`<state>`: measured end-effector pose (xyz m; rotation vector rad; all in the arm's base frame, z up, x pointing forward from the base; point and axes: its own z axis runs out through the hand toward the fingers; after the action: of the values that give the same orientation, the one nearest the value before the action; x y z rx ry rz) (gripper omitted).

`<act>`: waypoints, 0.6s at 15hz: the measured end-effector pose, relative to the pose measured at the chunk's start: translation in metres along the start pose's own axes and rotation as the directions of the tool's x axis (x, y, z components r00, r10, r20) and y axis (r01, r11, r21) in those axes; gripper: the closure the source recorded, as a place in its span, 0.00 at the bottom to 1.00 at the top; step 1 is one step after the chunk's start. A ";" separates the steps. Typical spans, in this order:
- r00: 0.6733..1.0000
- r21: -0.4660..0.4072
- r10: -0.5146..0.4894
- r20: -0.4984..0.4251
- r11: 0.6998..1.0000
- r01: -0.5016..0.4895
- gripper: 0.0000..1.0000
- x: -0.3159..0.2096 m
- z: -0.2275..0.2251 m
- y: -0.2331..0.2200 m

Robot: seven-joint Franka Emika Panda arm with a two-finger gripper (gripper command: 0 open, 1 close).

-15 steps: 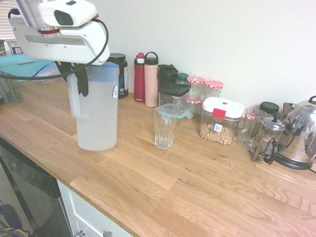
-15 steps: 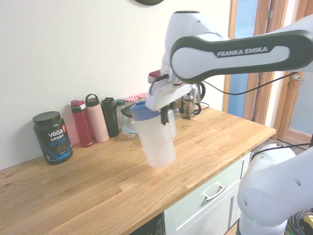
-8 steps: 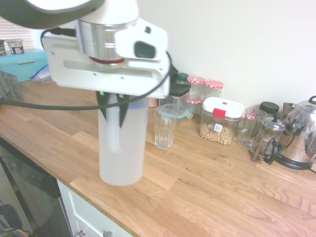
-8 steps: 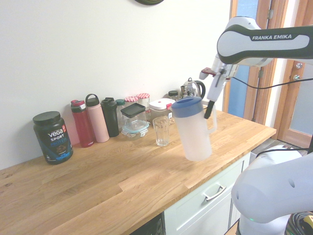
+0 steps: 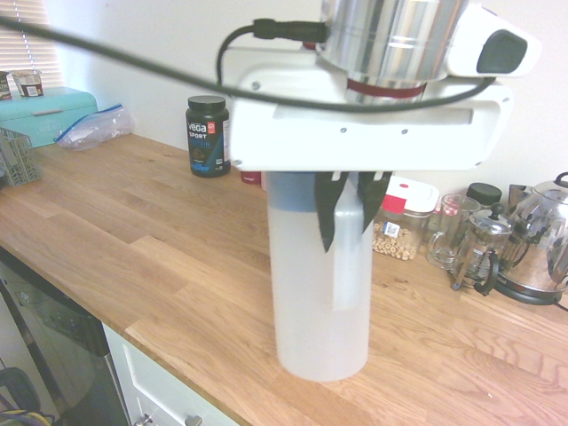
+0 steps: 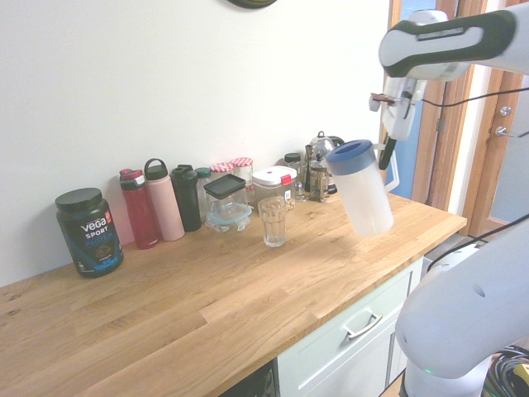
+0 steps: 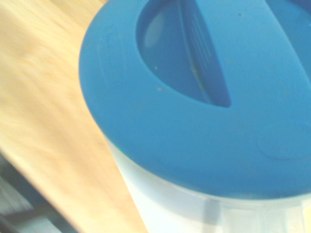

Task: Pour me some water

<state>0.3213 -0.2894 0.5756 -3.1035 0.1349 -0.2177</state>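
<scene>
A translucent white water pitcher [image 6: 365, 194] with a blue lid [image 6: 350, 155] hangs in the air above the wooden counter [image 6: 248, 281], tilted, to the right of the glass. My gripper [image 6: 387, 155] is shut on its handle. The empty clear glass [image 6: 274, 221] stands on the counter in front of the jars. In the first exterior view the pitcher [image 5: 319, 293] fills the foreground under the gripper [image 5: 348, 213] and hides the glass. The blue lid [image 7: 194, 97] fills the wrist view.
A black Vega tub [image 6: 89, 231], red [image 6: 139, 208], pink [image 6: 164, 203] and black [image 6: 185, 198] bottles and a lidded container [image 6: 226, 201] line the wall. A chickpea container [image 5: 395, 232], glass mug [image 5: 448, 231], French press [image 5: 479, 253] and kettle [image 5: 541, 248] stand nearby.
The arm has carried the pitcher along the counter, past the glass to its other side. The grip on the handle is unchanged.
</scene>
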 end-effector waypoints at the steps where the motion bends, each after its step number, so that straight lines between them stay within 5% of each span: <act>1: 0.999 -0.041 -0.030 0.024 0.999 0.031 1.00 0.022 0.008 -0.009; 9: 0.983 -0.334 -0.152 0.099 0.926 0.177 1.00 0.114 0.031 -0.133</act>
<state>0.4494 -0.1662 0.5656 -3.4670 -0.1035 -0.0929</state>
